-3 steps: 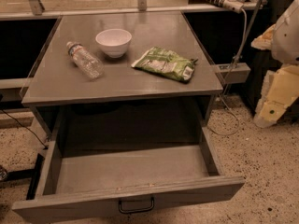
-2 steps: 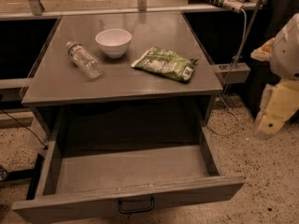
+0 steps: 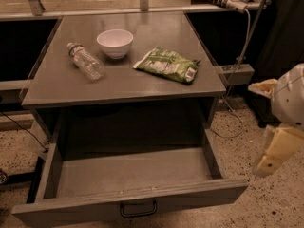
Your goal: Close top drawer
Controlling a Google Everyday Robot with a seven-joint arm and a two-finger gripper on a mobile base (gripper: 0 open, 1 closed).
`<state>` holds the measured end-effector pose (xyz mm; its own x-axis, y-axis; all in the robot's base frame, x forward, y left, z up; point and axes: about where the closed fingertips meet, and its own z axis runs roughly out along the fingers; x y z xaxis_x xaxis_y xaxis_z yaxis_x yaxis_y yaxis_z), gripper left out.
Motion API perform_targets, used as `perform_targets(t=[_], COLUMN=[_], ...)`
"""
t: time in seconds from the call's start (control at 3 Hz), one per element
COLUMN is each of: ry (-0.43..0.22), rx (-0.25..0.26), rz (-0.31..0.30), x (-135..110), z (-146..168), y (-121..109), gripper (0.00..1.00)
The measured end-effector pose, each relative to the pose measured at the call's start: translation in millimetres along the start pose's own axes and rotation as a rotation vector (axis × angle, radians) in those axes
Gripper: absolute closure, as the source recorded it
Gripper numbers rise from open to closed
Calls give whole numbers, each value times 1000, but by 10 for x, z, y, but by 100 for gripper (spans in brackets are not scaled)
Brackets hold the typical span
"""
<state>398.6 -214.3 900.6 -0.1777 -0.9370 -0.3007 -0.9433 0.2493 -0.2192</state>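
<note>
The top drawer (image 3: 128,172) is a wide, shallow grey drawer pulled far out of the cabinet, and it is empty inside. Its flat front panel (image 3: 199,196) runs along the bottom of the view, with a small black wire pull (image 3: 137,209) at centre. My gripper (image 3: 274,156) is at the right edge of the view, a cream finger pointing down, to the right of the drawer's front right corner and apart from it. The white arm housing (image 3: 289,99) is above it.
On the cabinet top (image 3: 57,87) are a white bowl (image 3: 115,42), a clear plastic bottle (image 3: 86,61) lying on its side and a green snack bag (image 3: 167,64). A power strip (image 3: 235,71) with cables hangs at the right. Speckled floor surrounds the cabinet.
The arm and gripper have moved down along the right edge of the view. The drawer stays open and the things on top have not moved.
</note>
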Motion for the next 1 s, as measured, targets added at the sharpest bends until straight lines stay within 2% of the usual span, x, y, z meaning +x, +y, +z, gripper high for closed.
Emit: perform_targets(t=[0.33,0.67,1.0], ry=[-54,-82,-105], rx=[-21,-42,-70], rz=[-5,-11,0], x=[91,145,211], z=[257,464,667], y=[202,405,640], gripper=[0,18,42])
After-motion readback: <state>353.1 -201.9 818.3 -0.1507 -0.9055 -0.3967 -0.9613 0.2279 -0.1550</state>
